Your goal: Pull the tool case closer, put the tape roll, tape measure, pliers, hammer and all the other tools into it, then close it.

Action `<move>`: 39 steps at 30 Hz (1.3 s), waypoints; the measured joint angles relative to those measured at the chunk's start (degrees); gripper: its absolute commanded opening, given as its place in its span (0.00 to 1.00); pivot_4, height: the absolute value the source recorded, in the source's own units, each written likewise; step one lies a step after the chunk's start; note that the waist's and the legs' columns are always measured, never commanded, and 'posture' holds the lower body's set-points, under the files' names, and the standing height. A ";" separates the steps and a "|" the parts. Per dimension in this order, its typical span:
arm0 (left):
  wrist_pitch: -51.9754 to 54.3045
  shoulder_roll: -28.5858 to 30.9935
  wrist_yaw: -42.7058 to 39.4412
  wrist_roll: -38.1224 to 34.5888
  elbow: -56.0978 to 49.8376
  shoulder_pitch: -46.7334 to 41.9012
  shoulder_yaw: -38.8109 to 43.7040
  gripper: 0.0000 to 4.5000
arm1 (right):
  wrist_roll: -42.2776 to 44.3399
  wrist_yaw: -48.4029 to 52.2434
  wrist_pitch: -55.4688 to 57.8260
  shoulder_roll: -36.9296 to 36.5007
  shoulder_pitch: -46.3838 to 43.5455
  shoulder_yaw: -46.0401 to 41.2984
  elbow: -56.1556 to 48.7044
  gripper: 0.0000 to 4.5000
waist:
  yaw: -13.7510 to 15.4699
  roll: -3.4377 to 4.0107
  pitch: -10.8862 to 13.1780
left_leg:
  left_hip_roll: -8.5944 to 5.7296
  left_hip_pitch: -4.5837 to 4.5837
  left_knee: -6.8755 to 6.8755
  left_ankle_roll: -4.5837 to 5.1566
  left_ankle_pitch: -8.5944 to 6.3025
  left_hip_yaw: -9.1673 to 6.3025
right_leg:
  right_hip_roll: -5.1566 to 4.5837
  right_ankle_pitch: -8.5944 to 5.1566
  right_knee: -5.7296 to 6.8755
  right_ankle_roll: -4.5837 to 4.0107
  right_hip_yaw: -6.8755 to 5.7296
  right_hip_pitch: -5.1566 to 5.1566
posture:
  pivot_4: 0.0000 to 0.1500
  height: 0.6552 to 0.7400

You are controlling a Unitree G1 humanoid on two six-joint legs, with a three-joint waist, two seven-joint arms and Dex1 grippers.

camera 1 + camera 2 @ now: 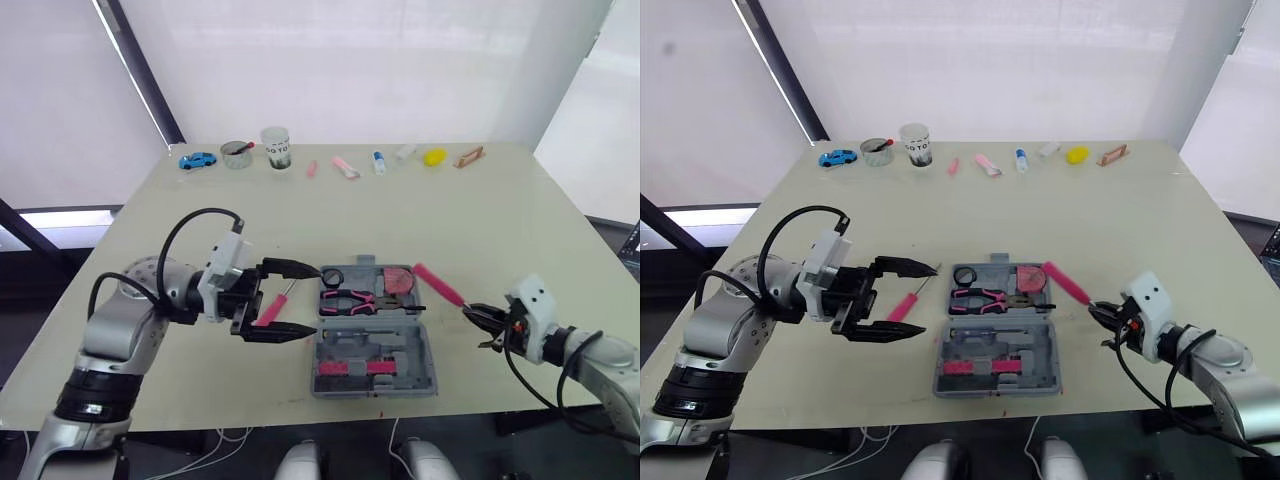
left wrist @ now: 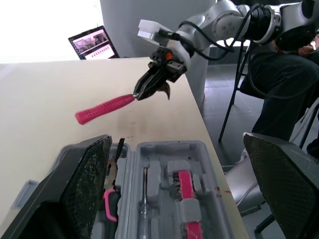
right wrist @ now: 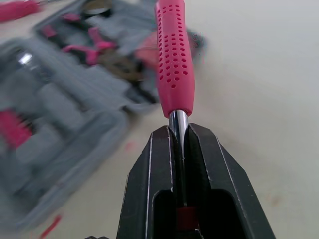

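The grey tool case (image 1: pixel 375 362) lies open near the table's front edge. Its tray holds the pink pliers (image 1: pixel 350 298), a black tape roll (image 1: pixel 333 276) and a pink tape measure (image 1: pixel 398 278). My right gripper (image 1: pixel 480 318) is shut on the metal shaft of the hammer (image 1: pixel 438 284), just right of the case. The pink handle (image 3: pixel 174 59) points toward the case and hangs over its right rim; the head is hidden. Left of the case, my left gripper (image 1: pixel 316 300) is open in the air, and there is a pink screwdriver (image 1: pixel 272 308) on the table.
Along the table's far edge stand a blue toy car (image 1: pixel 197 160), a small bowl (image 1: pixel 236 153), a cup (image 1: pixel 276 147) and several small items up to a yellow one (image 1: pixel 434 157). A seated person (image 2: pixel 279 99) and a laptop (image 2: pixel 92 42) are beyond the table's right side.
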 measured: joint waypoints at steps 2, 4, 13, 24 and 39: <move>-0.71 0.56 -0.59 -0.01 0.65 0.64 0.47 1.00 | 0.03 1.28 0.80 -1.10 -1.52 1.62 -0.67 0.00 | 0.02 0.00 0.01 | 0.00 0.00 0.00 0.00 0.00 0.00 | 0.00 0.00 0.01 0.00 0.02 -0.01 | 1.00 1.00; -2.04 1.56 -1.79 0.07 2.13 2.04 1.44 1.00 | -0.05 3.73 2.39 -2.93 -4.84 5.25 -2.25 0.00 | 0.01 -0.01 0.03 | 0.01 -0.01 0.00 0.00 0.00 -0.01 | 0.00 0.00 0.00 0.00 -0.01 -0.01 | 1.00 1.00; -7.38 5.36 -3.67 1.16 6.19 8.81 4.44 1.00 | -2.32 8.62 4.79 -1.39 -16.99 19.35 -3.63 0.00 | 0.14 -0.03 0.05 | 0.06 -0.07 -0.01 0.00 0.00 -0.06 | -0.03 -0.01 -0.03 -0.02 -0.01 -0.09 | 1.00 1.00; -16.17 10.19 -4.03 1.73 9.12 16.62 4.83 1.00 | -10.90 11.53 1.32 2.12 -22.46 31.43 1.32 0.00 | 0.17 -0.08 0.09 | 0.06 -0.11 0.00 0.00 0.00 0.02 | -0.12 -0.11 0.00 -0.21 -0.09 -0.15 | 1.00 1.00; -16.56 9.79 -4.05 1.27 9.05 17.20 6.58 1.00 | -22.26 14.32 -6.74 5.90 -27.24 37.67 12.11 0.00 | 0.06 -0.09 0.09 | 0.07 -0.10 0.00 0.00 0.00 0.12 | -0.10 -0.03 0.04 -0.08 -0.13 -0.17 | 1.00 1.00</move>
